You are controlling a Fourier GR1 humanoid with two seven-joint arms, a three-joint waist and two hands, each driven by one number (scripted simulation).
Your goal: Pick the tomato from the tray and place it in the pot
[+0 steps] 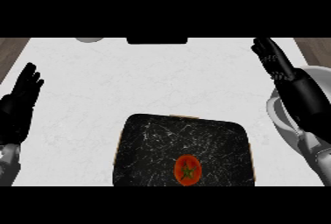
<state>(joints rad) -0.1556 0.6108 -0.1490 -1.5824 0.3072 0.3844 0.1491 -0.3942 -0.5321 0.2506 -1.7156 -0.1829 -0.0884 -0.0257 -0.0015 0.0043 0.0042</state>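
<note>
White counter is bearing the tray; the open right hand is up at the right beside the pot.

Lower centre: tray cut by bottom edge, near rim lost. Tomato right at that cut; lowest bit clipped or not, cannot tell.
Right side: pot mostly behind right hand and right forearm, also cut by right edge; inside not seen.
Top centre: black block sliced by top edge, kind unclear.
Upper left: grey round thing, only a sliver showing, not identifiable.
Lower left: left forearm cut by left edge.
</note>
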